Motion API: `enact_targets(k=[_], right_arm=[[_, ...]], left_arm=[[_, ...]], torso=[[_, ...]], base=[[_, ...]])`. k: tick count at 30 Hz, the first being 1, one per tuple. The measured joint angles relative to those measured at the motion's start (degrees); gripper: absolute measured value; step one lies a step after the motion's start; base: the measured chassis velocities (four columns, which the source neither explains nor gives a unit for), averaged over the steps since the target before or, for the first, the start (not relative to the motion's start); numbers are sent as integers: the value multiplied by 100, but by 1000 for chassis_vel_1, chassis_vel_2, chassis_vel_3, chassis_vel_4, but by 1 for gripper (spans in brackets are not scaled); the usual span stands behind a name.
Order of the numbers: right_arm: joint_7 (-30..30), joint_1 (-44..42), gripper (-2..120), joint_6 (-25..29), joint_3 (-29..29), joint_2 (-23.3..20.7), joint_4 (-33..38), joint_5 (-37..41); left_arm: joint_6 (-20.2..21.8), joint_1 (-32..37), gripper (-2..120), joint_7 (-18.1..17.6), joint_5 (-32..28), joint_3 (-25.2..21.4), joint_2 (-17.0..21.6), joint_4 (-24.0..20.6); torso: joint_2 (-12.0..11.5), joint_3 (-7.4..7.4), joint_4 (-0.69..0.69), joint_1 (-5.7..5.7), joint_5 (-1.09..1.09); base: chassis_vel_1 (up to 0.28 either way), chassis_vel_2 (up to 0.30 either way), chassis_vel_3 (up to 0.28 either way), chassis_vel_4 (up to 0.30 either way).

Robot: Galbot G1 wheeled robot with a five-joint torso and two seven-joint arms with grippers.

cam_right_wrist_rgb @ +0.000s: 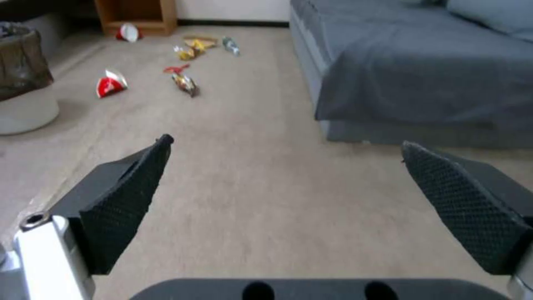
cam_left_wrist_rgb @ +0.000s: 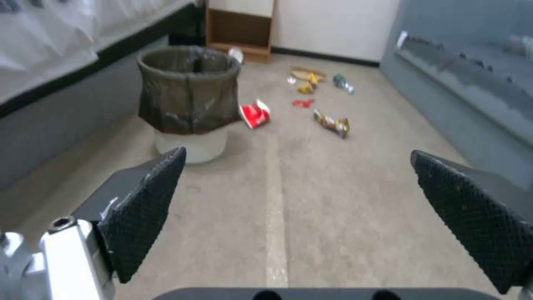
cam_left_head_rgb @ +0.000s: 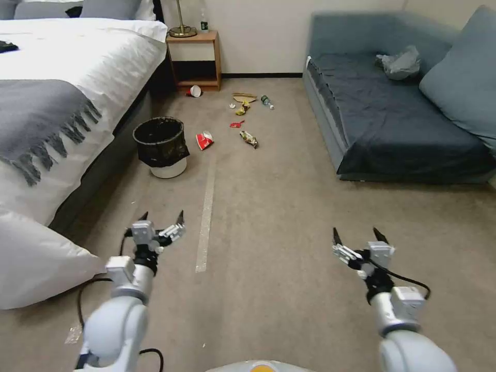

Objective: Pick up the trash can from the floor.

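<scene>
Bedroom, white bed (cam_left_head_rgb: 77, 57), wooden nightstand (cam_left_head_rgb: 195, 57), blue sofa (cam_left_head_rgb: 398, 113)

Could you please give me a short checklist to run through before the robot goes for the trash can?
1. Trash can upright on the floor beside the bed: ok.
2. Left gripper jaws open and holding nothing: ok.
3. Right gripper jaws open and holding nothing: ok.
4. Carpet between the left gripper and the trash can free of litter: ok.
5. Grippers at the trash can: not ok, both hang well short of it.
6. Black bag seated over the rim: ok.
</scene>
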Motion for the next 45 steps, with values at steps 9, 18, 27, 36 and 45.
enact_targets(k=[9,18,27,36,45], right_arm=[[-193,-200,100,-176,133,93,179,78],[-192,-179,100,-139,129,105,138,78],[-191,-154,100,-119,114,99,130,75],[-198,-133,100,-119,114,96,129,70],[-262,-109,100,-109,113,94,129,41]], left_arm=[[-73,36,100,-10,-62,-18,-15,-2],[-93,45,100,-19,-46,-29,-9,-13],[-109,47,100,-24,-46,-37,-9,-18],[-162,48,100,-28,-41,-38,-23,-13],[-221,67,100,-44,-54,-47,-35,-11]], torso=[[0,0,1,0,-2],[0,0,0,0,-1],[0,0,0,0,-2],[0,0,1,0,-2],[0,0,-1,0,-1]], base=[[0,0,0,0],[0,0,0,0],[6,5,5,5],[72,68,61,66],[38,29,40,40]])
